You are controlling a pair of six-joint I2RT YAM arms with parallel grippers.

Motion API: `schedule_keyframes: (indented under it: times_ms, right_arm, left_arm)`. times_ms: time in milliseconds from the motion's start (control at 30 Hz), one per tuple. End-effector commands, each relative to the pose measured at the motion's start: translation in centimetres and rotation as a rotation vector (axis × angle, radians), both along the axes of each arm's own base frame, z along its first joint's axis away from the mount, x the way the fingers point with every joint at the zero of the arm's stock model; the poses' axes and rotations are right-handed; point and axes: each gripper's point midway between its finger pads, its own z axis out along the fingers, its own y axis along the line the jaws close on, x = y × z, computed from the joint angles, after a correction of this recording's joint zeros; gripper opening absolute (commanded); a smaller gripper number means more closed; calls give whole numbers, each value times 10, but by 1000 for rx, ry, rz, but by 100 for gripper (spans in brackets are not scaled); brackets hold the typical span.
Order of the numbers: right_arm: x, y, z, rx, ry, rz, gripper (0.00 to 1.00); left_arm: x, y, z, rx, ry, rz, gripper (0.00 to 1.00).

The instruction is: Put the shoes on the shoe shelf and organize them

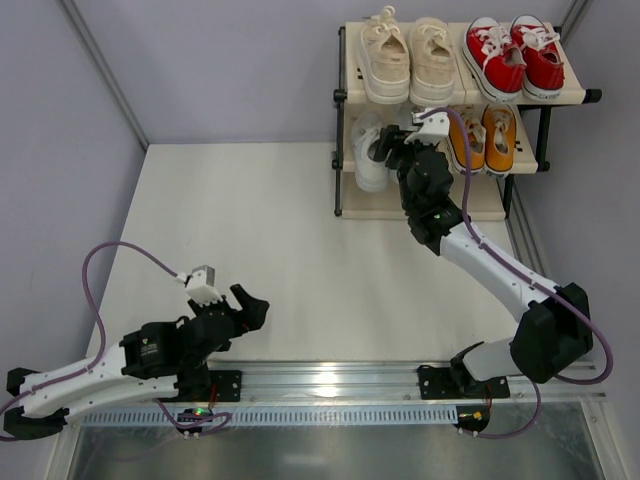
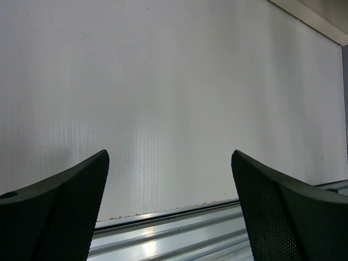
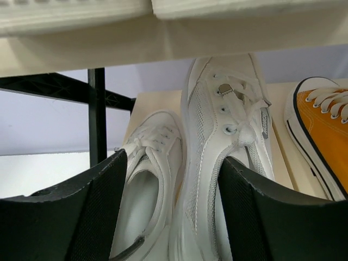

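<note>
The shoe shelf [image 1: 385,203] stands at the far right of the table. Cream-beige shoes [image 1: 410,58] and red shoes [image 1: 515,55] sit on its top tier, and orange shoes [image 1: 485,137] on the middle tier's right. My right gripper [image 1: 400,140] reaches into the middle tier at the white shoes [image 1: 370,155]. In the right wrist view its jaws [image 3: 172,160] stand open, straddling the left white shoe [image 3: 155,144] and the near wall of the right white shoe [image 3: 228,103], the right finger at that shoe's collar. My left gripper [image 2: 169,157] is open and empty, low over the table's near edge.
The shelf's upper panel [image 3: 163,38] hangs close above my right gripper, and a black frame post [image 3: 97,109] stands to its left. An orange shoe [image 3: 321,130] lies right of the white pair. A metal rail [image 2: 179,228] runs along the table's near edge. Grey walls enclose the table.
</note>
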Motion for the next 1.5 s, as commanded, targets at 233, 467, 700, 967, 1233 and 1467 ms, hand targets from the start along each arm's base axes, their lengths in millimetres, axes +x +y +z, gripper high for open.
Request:
schedule_keyframes:
  times_ms: [233, 467, 700, 967, 1233, 1467]
  right_arm:
    - [-29, -8, 80, 88, -222, 33, 68]
    - [-12, -6, 68, 8, -106, 4, 69]
    - [6, 6, 27, -87, 66, 15, 75]
    - [3, 7, 7, -130, 201, 27, 89]
    - [-8, 4, 25, -125, 172, 43, 97]
    - [-29, -6, 44, -79, 125, 48, 100]
  left_arm:
    - [2, 3, 15, -42, -24, 22, 91]
    - [2, 4, 14, -47, -23, 23, 91]
    - [1, 5, 12, -52, -21, 24, 91]
    - [2, 7, 13, -60, -28, 31, 91]
    - [2, 6, 13, -64, -27, 27, 91]
    - [2, 5, 12, -60, -27, 26, 91]
